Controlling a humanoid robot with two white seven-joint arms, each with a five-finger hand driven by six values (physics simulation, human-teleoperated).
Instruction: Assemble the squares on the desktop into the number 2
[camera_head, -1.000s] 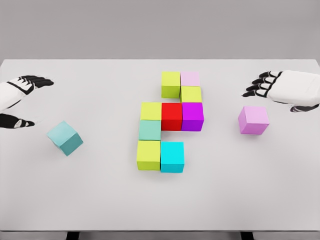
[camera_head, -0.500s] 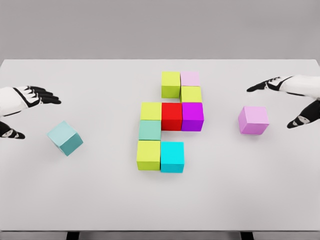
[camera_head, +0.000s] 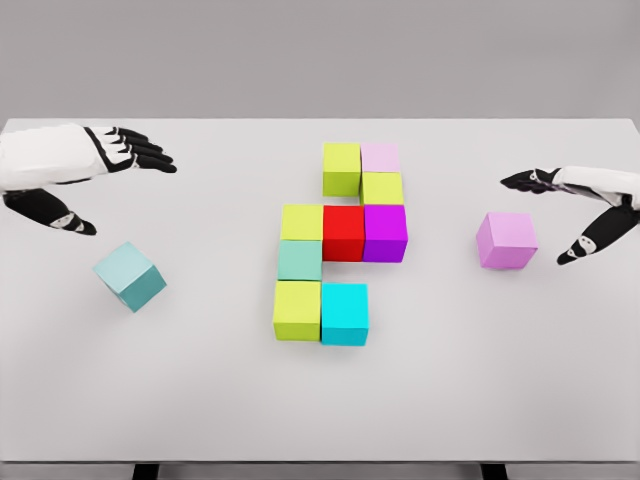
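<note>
Left hand (camera_head: 85, 165) higher, fingers (camera_head: 145, 155) spread

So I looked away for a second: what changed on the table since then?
The left hand rose and reached farther in, above the teal cube. The right hand opened and dropped beside the loose pink cube. Nothing was grasped; both loose cubes and the assembled blocks stayed put.

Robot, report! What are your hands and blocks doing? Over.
Both hands open: left hand, right hand. Teal cube and pink cube loose, ungrasped. Nothing blocking.
</note>
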